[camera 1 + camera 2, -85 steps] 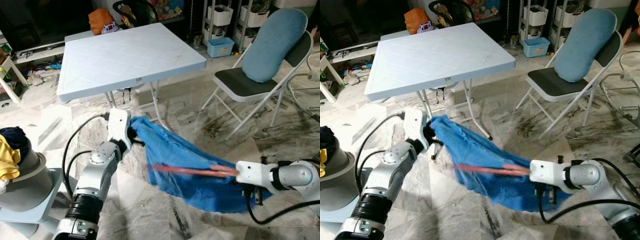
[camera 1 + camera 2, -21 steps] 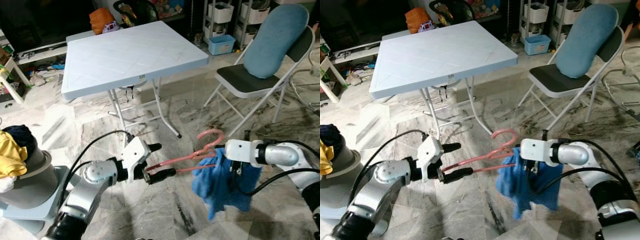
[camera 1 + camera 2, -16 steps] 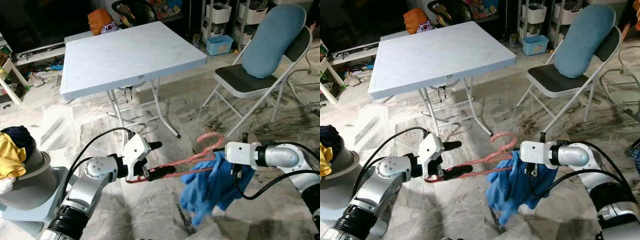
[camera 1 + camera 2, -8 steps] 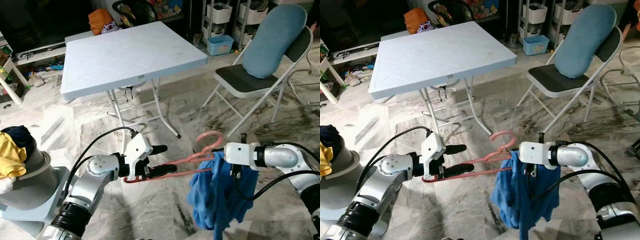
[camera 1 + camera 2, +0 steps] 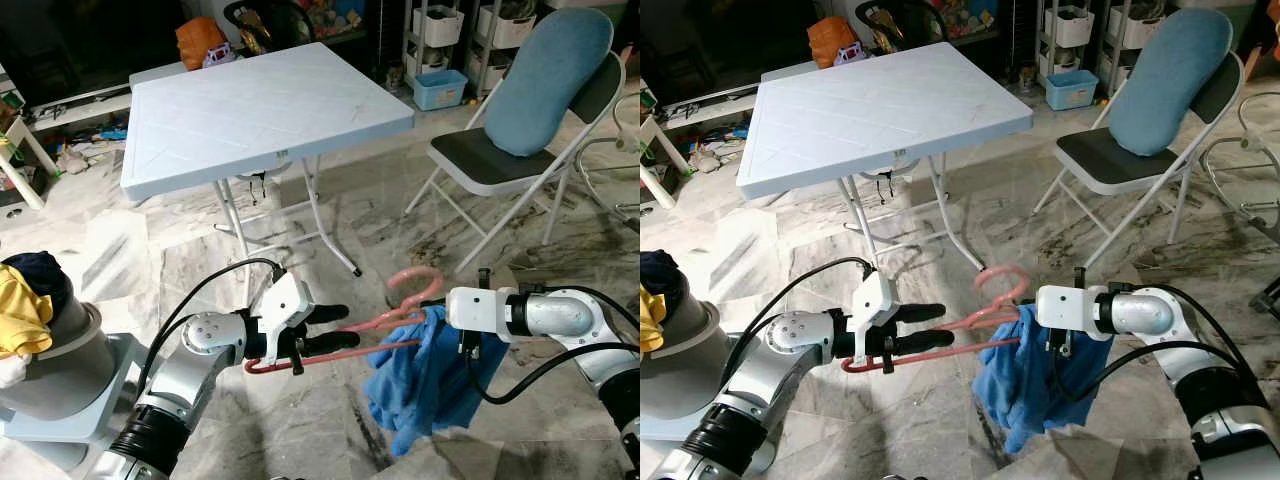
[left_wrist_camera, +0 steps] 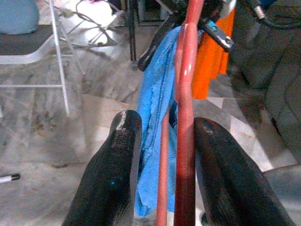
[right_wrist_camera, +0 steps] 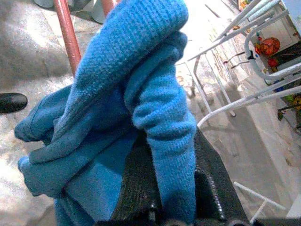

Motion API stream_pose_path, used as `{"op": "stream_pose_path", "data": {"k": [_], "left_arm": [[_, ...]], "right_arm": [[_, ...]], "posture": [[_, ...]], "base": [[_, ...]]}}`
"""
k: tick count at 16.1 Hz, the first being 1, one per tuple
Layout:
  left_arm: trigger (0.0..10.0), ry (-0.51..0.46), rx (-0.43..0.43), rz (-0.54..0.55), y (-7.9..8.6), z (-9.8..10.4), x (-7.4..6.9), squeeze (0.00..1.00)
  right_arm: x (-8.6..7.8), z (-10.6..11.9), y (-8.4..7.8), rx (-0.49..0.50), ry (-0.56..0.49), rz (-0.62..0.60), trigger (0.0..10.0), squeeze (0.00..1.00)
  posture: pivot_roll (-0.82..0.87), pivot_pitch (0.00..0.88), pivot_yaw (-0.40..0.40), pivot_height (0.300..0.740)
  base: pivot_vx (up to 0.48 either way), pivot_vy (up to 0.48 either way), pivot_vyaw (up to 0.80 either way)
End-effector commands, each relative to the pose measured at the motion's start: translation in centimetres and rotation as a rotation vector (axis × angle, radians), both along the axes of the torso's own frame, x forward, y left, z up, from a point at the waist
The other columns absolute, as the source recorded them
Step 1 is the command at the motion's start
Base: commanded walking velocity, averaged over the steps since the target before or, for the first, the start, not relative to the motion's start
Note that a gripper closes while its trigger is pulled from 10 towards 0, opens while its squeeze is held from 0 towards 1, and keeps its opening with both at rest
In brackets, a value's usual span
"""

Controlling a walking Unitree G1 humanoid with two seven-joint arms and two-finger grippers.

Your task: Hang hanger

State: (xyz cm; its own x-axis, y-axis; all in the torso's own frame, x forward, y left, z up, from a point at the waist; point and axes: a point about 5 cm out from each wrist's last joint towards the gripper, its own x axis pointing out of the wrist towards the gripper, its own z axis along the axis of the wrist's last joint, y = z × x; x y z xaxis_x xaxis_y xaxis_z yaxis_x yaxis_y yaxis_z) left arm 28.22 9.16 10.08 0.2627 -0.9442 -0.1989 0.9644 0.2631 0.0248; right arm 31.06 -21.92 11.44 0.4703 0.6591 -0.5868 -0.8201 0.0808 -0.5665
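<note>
Hanger (image 5: 375,322): I keep my left gripper's (image 5: 325,331) jaws open around its end, right gripper (image 7: 164,197) pinching the cloth (image 5: 425,380), and level it.

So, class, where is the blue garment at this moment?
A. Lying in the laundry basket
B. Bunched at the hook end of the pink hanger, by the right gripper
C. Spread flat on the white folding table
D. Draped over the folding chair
B: the blue garment hangs bunched at the hook end of the pink hanger, by the right gripper, while the left gripper is open around the hanger's other end.
</note>
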Motion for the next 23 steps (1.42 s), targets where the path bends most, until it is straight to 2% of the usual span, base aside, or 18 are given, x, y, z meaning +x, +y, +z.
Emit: {"op": "stream_pose_path", "data": {"k": [1, 9, 15, 16, 18, 23], "left_arm": [[0.0, 0.004, 0.032, -0.012, 0.2, -0.1, 0.0, 0.00], [0.0, 0.035, 0.096, -0.053, 0.7, -0.8, -0.4, 0.00], [0.1, 0.032, 0.108, -0.036, 0.9, -1.0, -0.3, 0.00], [10.0, 0.025, 0.107, 0.003, 1.0, -0.9, 0.1, 1.00], [10.0, 0.039, 0.097, 0.003, 1.0, -0.8, 0.2, 1.00], [10.0, 0.007, 0.144, -0.005, 1.3, -0.9, 0.4, 1.00]], "right_arm": [[0.2, 0.6, 0.9, 0.022, -0.025, 0.034, 10.0, 0.00], [0.2, 0.6, 1.1, 0.019, -0.027, 0.034, 10.0, 0.00], [0.3, 0.5, 1.2, 0.023, -0.036, 0.028, 10.0, 0.00], [0.3, 0.5, 1.2, 0.023, -0.037, 0.028, 10.0, 0.00], [0.4, 0.5, 1.2, 0.021, -0.039, 0.026, 10.0, 0.00], [0.4, 0.6, 1.2, 0.022, -0.041, 0.025, 10.0, 0.00]], "posture": [[-0.15, 0.000, 0.129, 0.740], [-0.15, 0.000, 0.130, 0.740], [-0.15, 0.000, 0.131, 0.740], [-0.15, 0.000, 0.131, 0.740], [-0.15, 0.000, 0.131, 0.740], [-0.15, 0.000, 0.132, 0.740]], "base": [[0.000, 0.000, 0.00], [0.000, 0.000, 0.00], [0.000, 0.000, 0.00], [0.000, 0.000, 0.00], [0.000, 0.000, 0.00], [0.000, 0.000, 0.00]]}}
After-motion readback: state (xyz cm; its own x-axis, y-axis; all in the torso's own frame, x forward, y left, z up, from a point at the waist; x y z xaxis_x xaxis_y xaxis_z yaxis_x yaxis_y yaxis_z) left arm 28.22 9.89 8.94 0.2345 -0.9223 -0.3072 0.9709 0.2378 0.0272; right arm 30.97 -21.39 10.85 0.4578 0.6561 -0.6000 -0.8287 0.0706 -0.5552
